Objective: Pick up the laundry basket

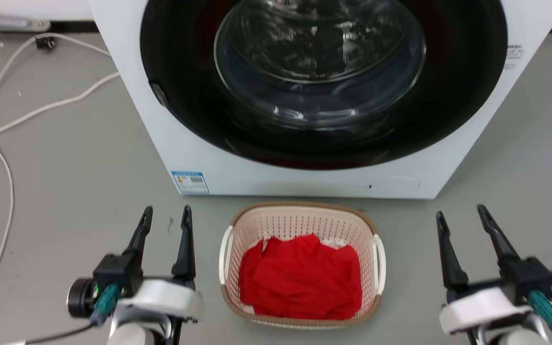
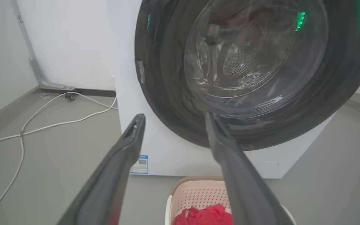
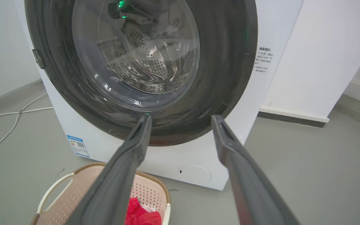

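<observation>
The laundry basket (image 1: 300,225) stands on the grey floor just in front of the washing machine, cream with perforated walls, a brown rim and two white side handles. Red cloth (image 1: 301,278) fills its bottom. My left gripper (image 1: 166,214) hovers open to the basket's left, clear of the handle. On the other side my right gripper (image 1: 463,213) is open too, a wider gap away. In the left wrist view the basket (image 2: 195,193) lies low between my fingers. The right wrist view has the basket (image 3: 70,190) at lower left with one handle showing.
A white front-loading washing machine (image 1: 218,158) with its round dark glass door shut stands right behind the basket. White cables (image 1: 3,158) trail over the floor at the left. A white wall panel (image 3: 308,62) rises to the machine's right.
</observation>
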Controlling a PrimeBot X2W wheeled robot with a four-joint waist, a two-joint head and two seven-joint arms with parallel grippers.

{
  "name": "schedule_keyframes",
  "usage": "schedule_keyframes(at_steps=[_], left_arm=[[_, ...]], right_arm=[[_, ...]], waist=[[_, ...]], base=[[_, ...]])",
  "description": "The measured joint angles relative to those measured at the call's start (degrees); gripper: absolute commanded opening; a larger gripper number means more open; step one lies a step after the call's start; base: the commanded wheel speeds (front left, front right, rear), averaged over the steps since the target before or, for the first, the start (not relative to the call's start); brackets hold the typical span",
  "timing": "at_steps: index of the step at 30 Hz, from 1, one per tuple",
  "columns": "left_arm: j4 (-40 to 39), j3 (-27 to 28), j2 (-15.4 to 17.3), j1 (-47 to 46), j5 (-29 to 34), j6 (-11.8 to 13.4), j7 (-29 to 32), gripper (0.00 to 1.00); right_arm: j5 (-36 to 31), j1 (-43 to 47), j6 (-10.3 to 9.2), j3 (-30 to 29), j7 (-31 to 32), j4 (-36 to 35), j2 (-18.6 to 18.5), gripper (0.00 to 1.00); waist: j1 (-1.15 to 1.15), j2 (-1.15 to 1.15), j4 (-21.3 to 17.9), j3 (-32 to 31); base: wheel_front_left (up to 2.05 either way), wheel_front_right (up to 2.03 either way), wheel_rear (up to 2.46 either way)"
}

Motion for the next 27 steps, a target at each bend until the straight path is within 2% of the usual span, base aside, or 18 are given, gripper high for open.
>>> schedule_keyframes(at_steps=[5,13,21,27], left_arm=[[7.69,0.42,0.04,-7.52,1.08,-1.41,-0.01,1.0],[23.26,0.77,1.37,-19.49,3.07,-3.28,-0.01,1.0],[40.14,-2.34,3.74,-30.73,5.05,-4.26,0.0,1.0],[50.94,-5.32,4.93,-39.33,5.64,-4.65,0.07,1.0]], right_arm=[[-2.67,-6.79,0.0,1.27,0.0,7.36,-0.01,1.0],[-6.33,-18.79,0.0,3.81,-0.01,24.15,-0.03,1.0],[-9.42,-31.34,0.01,6.37,0.01,43.05,-0.04,1.0],[-8.48,-40.81,0.01,8.57,2.11,54.08,-0.03,1.0]], waist=[[0.01,0.0,-0.17,4.58],[0.01,0.0,-0.75,13.49],[0.01,0.0,-1.39,22.01],[0.01,0.0,-2.14,27.92]], base=[[0.0,0.0,0.0],[0.0,0.0,0.0],[0.0,0.0,0.0],[0.0,0.0,0.0]])
